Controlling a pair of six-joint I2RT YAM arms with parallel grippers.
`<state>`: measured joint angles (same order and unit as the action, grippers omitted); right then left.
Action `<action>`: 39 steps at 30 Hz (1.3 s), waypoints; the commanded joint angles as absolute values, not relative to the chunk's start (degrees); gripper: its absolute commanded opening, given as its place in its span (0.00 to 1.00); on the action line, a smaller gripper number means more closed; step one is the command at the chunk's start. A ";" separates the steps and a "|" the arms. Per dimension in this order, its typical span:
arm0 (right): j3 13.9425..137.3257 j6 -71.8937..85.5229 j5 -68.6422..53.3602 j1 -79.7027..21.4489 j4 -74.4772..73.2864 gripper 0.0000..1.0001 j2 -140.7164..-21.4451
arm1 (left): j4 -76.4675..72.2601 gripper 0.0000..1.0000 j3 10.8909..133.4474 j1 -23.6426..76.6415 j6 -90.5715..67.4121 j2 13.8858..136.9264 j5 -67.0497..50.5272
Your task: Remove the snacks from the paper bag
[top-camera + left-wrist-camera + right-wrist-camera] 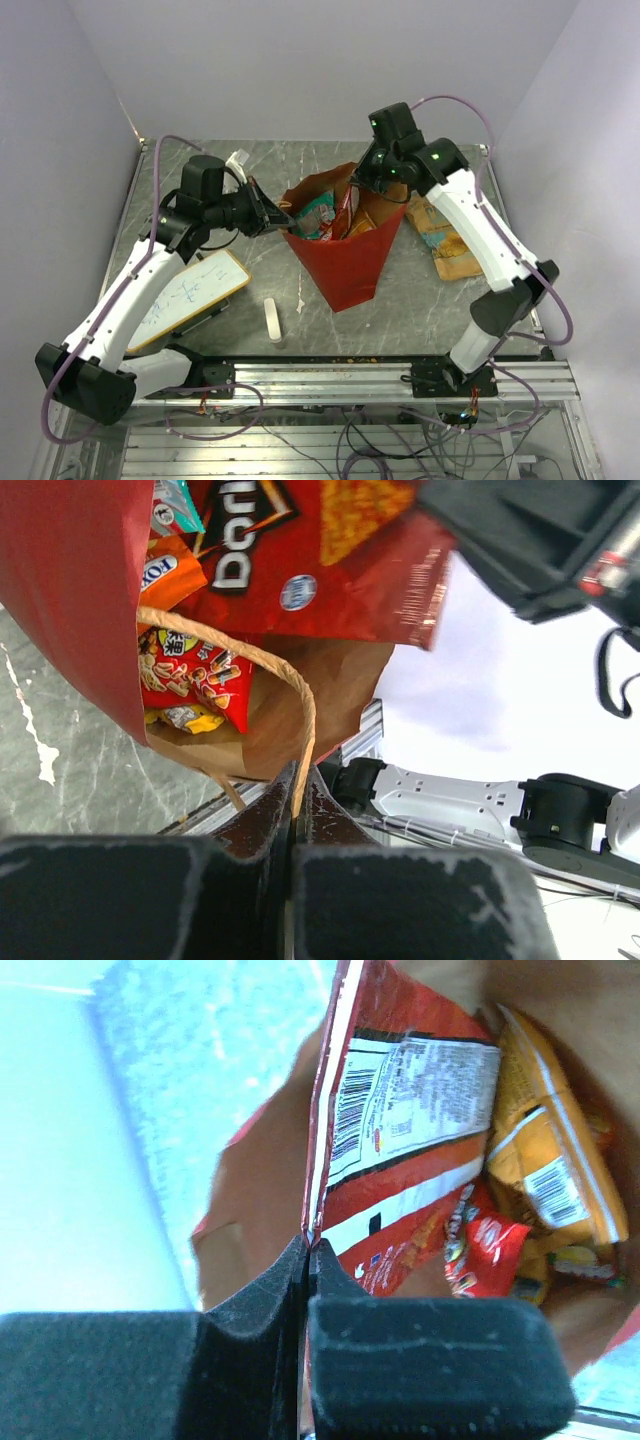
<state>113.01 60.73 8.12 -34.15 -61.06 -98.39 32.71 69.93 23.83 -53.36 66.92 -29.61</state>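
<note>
- Left claw (301,792): pinched narrow on the twisted tan handle (268,665) at the rim of the paper bag (345,265), anchoring it.
- Right claw (308,1258): jaws closed on the crimped edge of the red chip packet (400,1150), just at the bag's mouth.
- Step in hand, as I judge it: draw the red chip packet out of the bag.
- Method: lift along the line of the mouth, not across it. Hold the handle firm so the bag neither tips nor follows. The grip is on thin seam only, so go slowly, since the foil may slip.
- Red chip packet: large, flat, glossy foil with a white label panel and barcode on the side facing my right wrist. It is still mostly below the rim.
- Inside the bag, below it: orange packet (545,1160), small red packet (482,1248), and a teal packet (175,505) near the rim.
- Right of the bag, on the counter (420,310): a loose packet (447,240), apparently already out.
- Paper bag: red outside, brown kraft inside, mouth open.
</note>
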 commanded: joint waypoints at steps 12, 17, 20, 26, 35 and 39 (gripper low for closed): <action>128.44 47.23 12.60 -34.30 -51.04 0.00 -84.61 | 32.52 0.07 68.46 24.14 -52.52 64.35 -28.02; 126.37 45.71 17.47 -34.32 -49.33 0.00 -78.50 | 34.77 0.07 69.39 24.08 -50.67 64.29 -27.66; 126.59 44.90 22.22 -34.32 -52.53 0.00 -75.70 | 36.20 0.07 69.90 24.08 -49.51 64.57 -27.85; 120.23 44.30 30.80 -34.36 -59.15 0.00 -68.04 | 39.18 0.07 70.15 24.08 -45.76 64.19 -26.83; 97.61 52.60 42.69 -34.28 -69.69 0.00 -59.65 | 40.32 0.07 69.90 23.99 -44.74 63.54 -26.68; 86.92 56.67 45.86 -34.35 -70.17 0.00 -58.96 | 40.93 0.07 70.48 23.99 -44.35 63.59 -26.36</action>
<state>93.60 51.09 39.70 -34.15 -67.66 -59.13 39.44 68.10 23.83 -45.98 64.55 -27.20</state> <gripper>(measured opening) 0.006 0.075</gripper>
